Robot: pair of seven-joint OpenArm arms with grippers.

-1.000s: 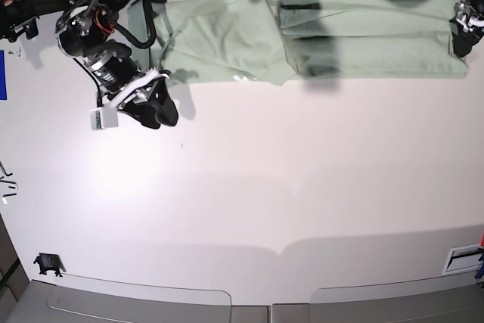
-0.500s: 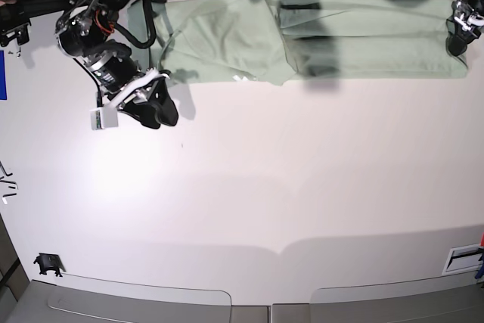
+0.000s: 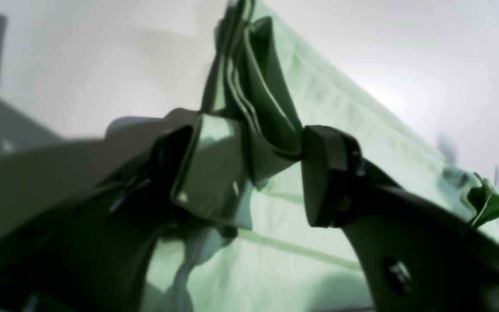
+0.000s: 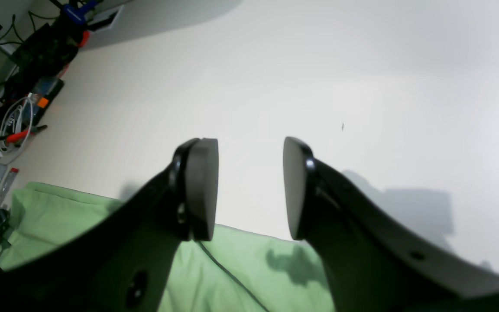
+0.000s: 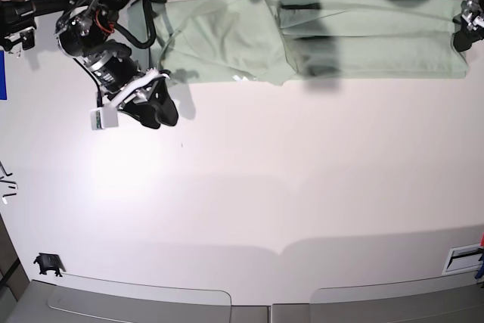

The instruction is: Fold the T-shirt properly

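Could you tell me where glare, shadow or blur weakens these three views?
Base view: a bright glare patch on the table, dark shadows across the T-shirt. Left wrist view: the left tool is close and soft, with cloth between its fingers. Right wrist view: the right tool is dark, open, casting a shadow.

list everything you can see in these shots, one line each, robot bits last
T-shirt: one, pale sage green, spread flat along the far edge of the table, a bunched fold of it between the left jaws
table: one, white, fills most of the base view
clip: one, small and black, near front corner of the table on the base view's left
cables and tools: a cluttered pile, mixed colours, beyond the table edge in the right wrist view
right gripper: one, black, jaws open and holding nothing, over bare table just in front of the shirt's edge
left gripper: one, black, jaws wide apart around a fold at the shirt's end, at the base view's far right
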